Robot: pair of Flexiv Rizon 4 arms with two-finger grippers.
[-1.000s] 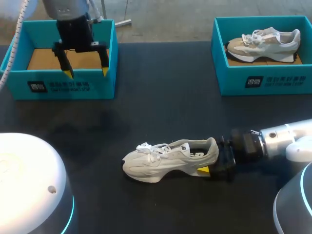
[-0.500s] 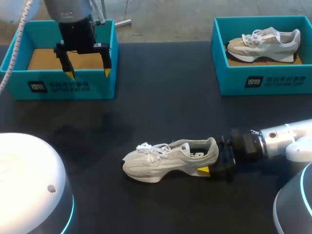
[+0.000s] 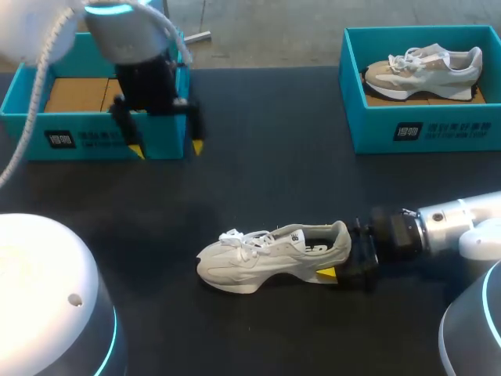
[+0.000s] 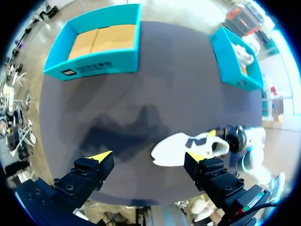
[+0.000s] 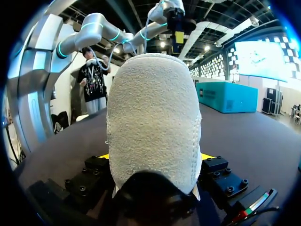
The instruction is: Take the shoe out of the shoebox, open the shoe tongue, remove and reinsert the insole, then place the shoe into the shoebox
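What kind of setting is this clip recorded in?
Likely a robot test bench: black table, an empty teal shoebox, a second shoebox holding a tan shoe, and a pale shoe held by the right gripper.

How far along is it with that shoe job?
Done: the shoe lies on the table, outside any box. In hand: the right hand grips its heel; the left hand hangs open by the empty shoebox. Left, it seems: opening the tongue, insole out and back, reboxing.
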